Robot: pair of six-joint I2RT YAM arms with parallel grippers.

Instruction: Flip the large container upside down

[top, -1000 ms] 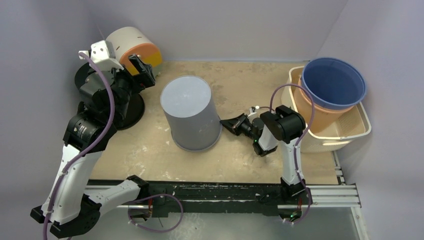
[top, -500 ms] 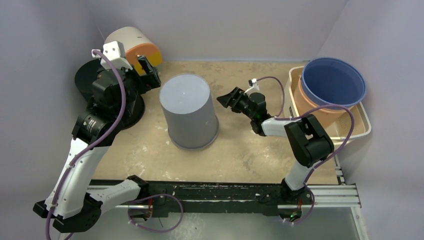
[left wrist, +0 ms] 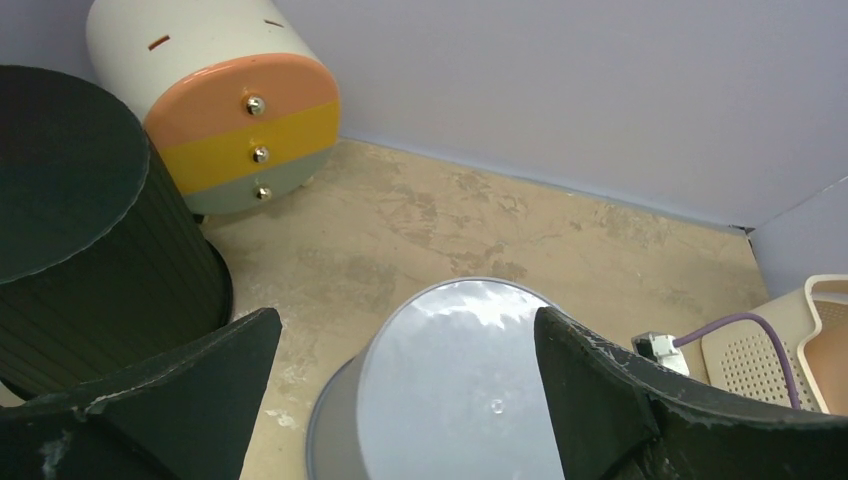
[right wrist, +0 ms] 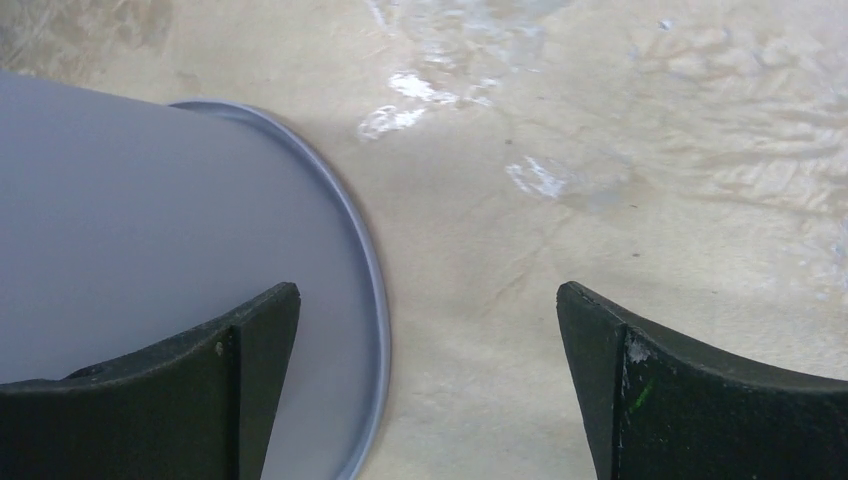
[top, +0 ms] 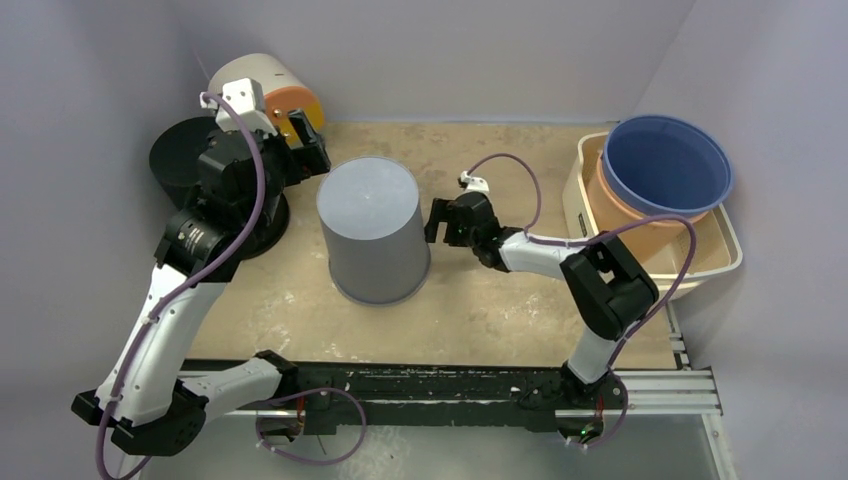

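Observation:
The large container [top: 372,230] is a grey bucket standing mid-table with its flat base up and its wider rim on the table. It fills the lower middle of the left wrist view [left wrist: 460,390] and the left side of the right wrist view [right wrist: 150,230]. My left gripper [top: 303,148] hovers open at the container's upper left, its jaws [left wrist: 407,320] clear of the base. My right gripper [top: 437,220] is open just beside the container's right wall, one finger over the wall and the other over bare table [right wrist: 428,295]. Neither holds anything.
A black round bin [top: 185,150] stands at the left under my left arm. A cream, orange and yellow drum [top: 265,90] lies in the back left corner. At the right, a blue bucket [top: 668,165] sits nested in an orange one inside a cream basket [top: 700,262]. Walls close three sides.
My right gripper went from shut to open and turned, close to the container's right wall. My left gripper shifted right toward the container's top. The container slid slightly left.

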